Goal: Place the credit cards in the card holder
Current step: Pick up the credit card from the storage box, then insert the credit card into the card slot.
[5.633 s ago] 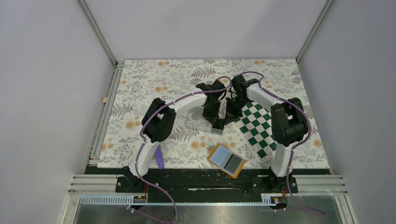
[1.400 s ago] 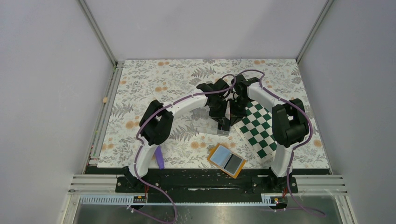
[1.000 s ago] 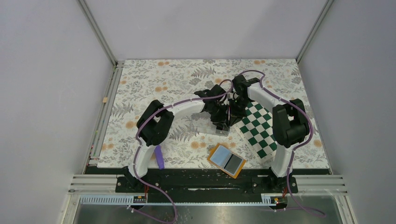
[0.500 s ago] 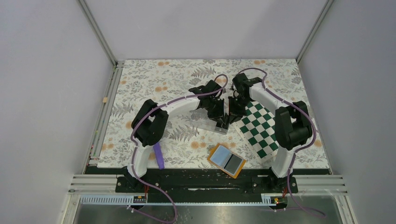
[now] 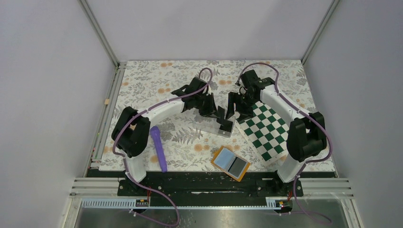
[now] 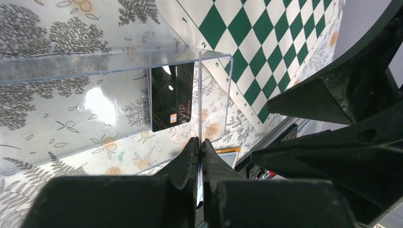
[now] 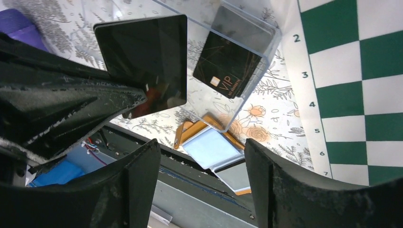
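left arm lifts 1 card, right jaws wide

on the floral cloth (image 5: 157,85) lies a chessboard mat (image 5: 266,135), with a clear box (image 5: 205,124) just beside its left edge. the orange card holder (image 5: 230,164) lies open near the front edge, blue lining up, apart from the box. the left gripper (image 6: 200,142) is clamped on 1 black credit card (image 7: 142,61) above the box; the right gripper (image 7: 200,145) stands spread, holding nothing. a 2nd card (image 6: 172,97) lies flat in the box's right end.

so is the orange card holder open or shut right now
Open: the card holder lies spread flat, both inner halves facing up, its orange cover showing only as a border.
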